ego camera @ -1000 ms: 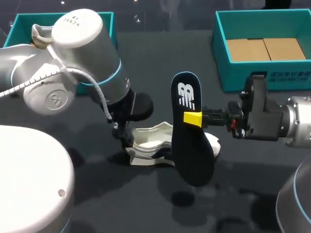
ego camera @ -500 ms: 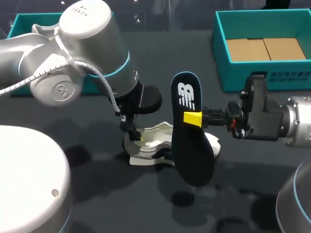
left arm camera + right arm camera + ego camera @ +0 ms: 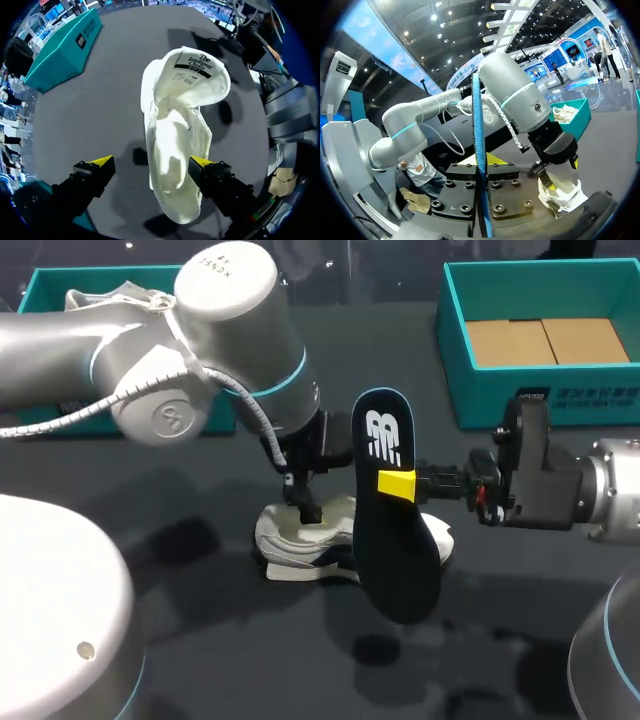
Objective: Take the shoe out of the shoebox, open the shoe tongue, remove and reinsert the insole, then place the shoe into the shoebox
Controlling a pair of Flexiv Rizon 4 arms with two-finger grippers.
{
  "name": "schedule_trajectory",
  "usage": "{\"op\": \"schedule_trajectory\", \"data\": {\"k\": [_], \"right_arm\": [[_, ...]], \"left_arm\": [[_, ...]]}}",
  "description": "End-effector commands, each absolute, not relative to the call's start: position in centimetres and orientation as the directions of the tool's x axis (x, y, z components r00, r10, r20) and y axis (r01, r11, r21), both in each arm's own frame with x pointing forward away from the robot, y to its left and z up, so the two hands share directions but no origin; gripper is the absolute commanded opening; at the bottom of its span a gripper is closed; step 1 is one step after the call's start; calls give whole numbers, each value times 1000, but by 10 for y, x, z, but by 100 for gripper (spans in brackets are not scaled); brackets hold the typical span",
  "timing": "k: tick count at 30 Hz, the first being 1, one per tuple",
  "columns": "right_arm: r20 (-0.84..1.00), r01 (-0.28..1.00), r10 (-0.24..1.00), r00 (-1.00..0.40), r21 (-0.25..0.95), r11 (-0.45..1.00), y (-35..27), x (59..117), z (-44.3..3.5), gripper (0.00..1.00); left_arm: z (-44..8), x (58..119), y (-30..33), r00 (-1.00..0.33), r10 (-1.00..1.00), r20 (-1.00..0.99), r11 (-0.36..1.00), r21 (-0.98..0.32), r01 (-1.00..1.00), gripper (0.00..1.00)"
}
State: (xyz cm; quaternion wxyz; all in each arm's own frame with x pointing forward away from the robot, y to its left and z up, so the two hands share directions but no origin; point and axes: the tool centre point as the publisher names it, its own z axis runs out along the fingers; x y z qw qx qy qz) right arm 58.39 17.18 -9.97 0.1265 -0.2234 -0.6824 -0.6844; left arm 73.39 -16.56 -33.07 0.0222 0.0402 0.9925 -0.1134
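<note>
Nearest in, the table (image 3: 200, 640) is a plain dark grey top with a few soft shadows on it. Coming in from the side, the right claw (image 3: 398, 484) is clamped on the insole (image 3: 395, 540), which is held upright and off the table, dark blue with a white logo; from its own wrist camera the insole (image 3: 480, 165) shows edge-on between the fingers.

Just behind it, the white shoe (image 3: 295, 540) sits mid-table. The left claw (image 3: 303, 508) hangs right over it with its fingers apart. In the left wrist view the claw (image 3: 151, 161) has one tip right by the shoe (image 3: 175, 125) and the other over bare table.

Further back there's the teal shoebox (image 3: 480, 395) on the right with a brown cardboard floor. A second teal box (image 3: 35, 295) on the left is mostly hidden by the left arm (image 3: 200, 350).
</note>
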Motion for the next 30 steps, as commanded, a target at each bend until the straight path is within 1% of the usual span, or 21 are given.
{"op": "schedule_trajectory", "data": {"k": [1,7,13,17,18,20,26,27,29,30], "right_arm": [[478,477,152,-865,878,-40,178,580,-94,0],[478,477,152,-865,878,-40,178,580,-94,0],[478,477,152,-865,878,-40,178,580,-94,0],[478,477,152,-865,878,-40,178,580,-94,0],[478,477,152,-865,878,-40,178,580,-94,0],[478,477,152,-865,878,-40,178,580,-94,0],[478,477,152,-865,878,-40,178,580,-94,0],[478,477,152,-865,878,-40,178,580,-94,0],[478,477,152,-865,878,-40,178,580,-94,0],[478,477,152,-865,878,-40,178,580,-94,0]], "left_arm": [[-349,739,-184,-996,81,-43,975,-203,88,95],[-360,740,-190,-996,79,-47,978,-191,87,89],[-370,742,-194,-997,75,-32,980,-183,80,75],[-377,742,-196,-997,72,-33,983,-167,77,63],[-378,742,-196,-997,74,-32,984,-161,78,57],[-379,741,-196,-997,75,-30,984,-159,79,53],[-381,740,-198,-996,84,-22,985,-152,86,49],[-381,740,-198,-996,87,-20,985,-150,89,47],[-382,739,-198,-996,89,-18,985,-146,91,39],[-384,739,-198,-996,90,-14,986,-139,92,30]]}}
